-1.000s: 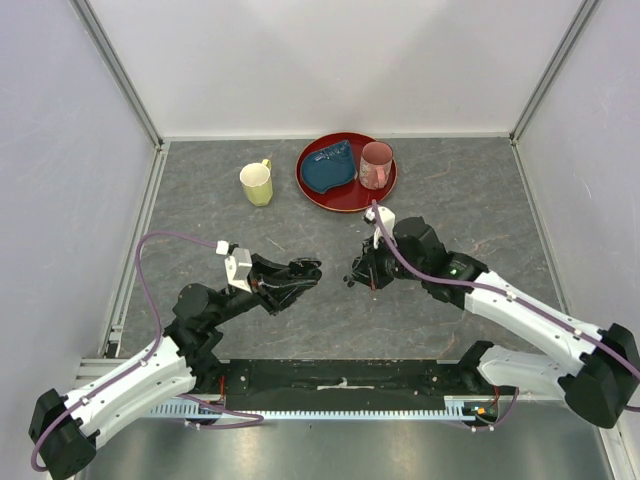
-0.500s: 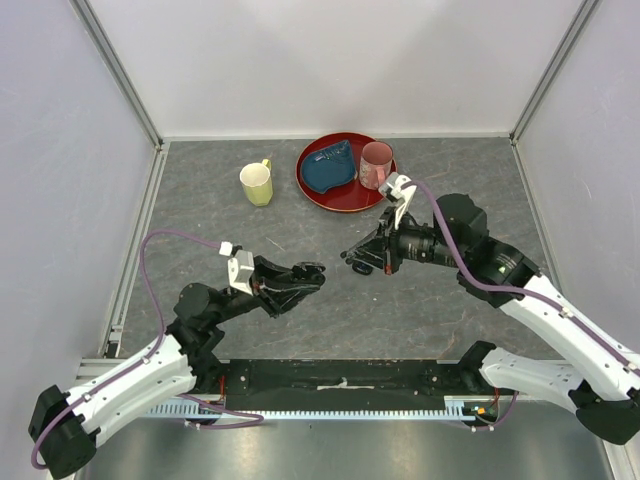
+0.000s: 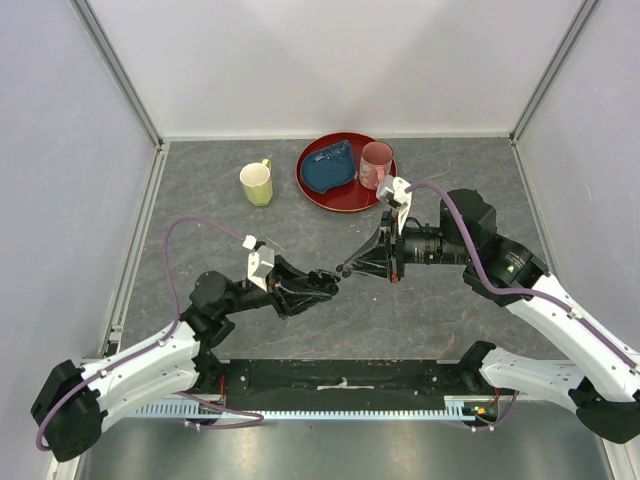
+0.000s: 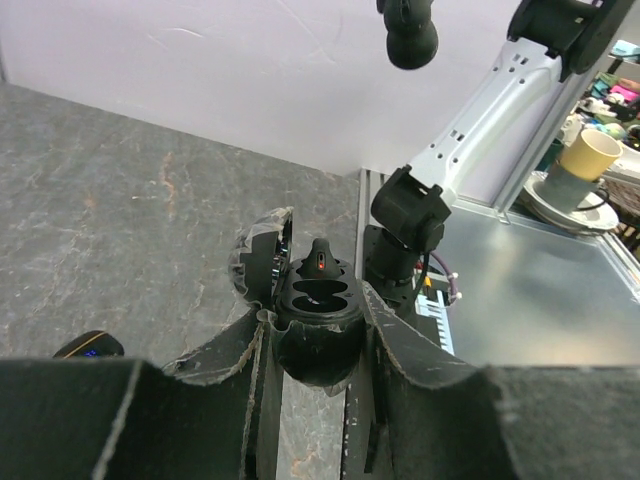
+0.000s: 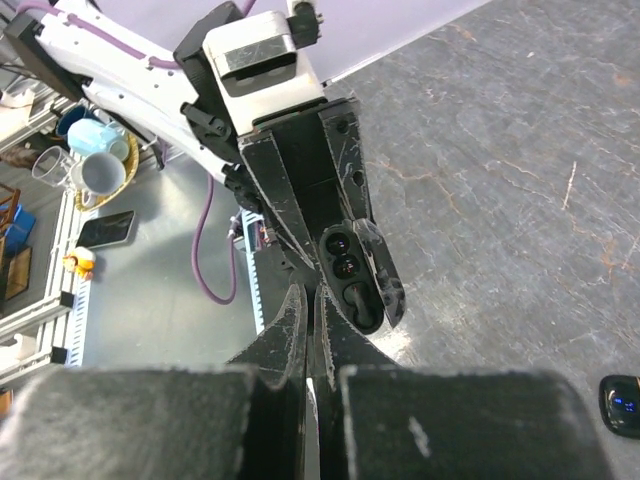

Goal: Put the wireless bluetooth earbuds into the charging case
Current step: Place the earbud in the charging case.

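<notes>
- My left gripper is nearly closed, clamped around the open charging case — lid standing open, one earbud seated inside with a red light showing.
- My right gripper is pinched fully shut on a second earbud, held just above the case — not touching.
- A dark case lies on the table nearby.
- Farthest: a yellow mug beside a red plate.

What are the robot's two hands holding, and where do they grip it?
Left hand clamps the open charging case by its lower sides. Right hand appears to pinch an earbud; where is unclear.
</notes>
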Available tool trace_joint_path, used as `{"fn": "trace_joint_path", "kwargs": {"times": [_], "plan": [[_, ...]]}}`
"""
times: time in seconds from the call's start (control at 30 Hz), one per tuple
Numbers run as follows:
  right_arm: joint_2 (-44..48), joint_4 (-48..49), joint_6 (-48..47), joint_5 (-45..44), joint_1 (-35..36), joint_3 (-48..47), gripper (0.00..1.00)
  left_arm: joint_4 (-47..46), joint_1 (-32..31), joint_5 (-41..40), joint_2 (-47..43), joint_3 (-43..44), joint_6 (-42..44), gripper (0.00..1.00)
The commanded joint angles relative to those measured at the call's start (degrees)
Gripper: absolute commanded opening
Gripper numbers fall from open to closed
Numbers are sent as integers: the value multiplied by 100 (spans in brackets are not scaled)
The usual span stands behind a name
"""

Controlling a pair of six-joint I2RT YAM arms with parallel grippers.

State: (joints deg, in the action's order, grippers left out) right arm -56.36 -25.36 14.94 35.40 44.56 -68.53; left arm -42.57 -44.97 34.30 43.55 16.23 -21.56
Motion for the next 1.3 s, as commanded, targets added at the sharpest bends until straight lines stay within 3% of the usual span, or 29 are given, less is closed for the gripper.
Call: {"fn": "trace_joint_path", "kwargs": {"times": [0.0,1.27], "plan": [[-59,102,-158,284,97,-205,0,-691,-29,498,232,372,-278,2],[-727,164,-659,-376,941,-11,0,-1140,-29,1483,786,697,-858,2]]}}
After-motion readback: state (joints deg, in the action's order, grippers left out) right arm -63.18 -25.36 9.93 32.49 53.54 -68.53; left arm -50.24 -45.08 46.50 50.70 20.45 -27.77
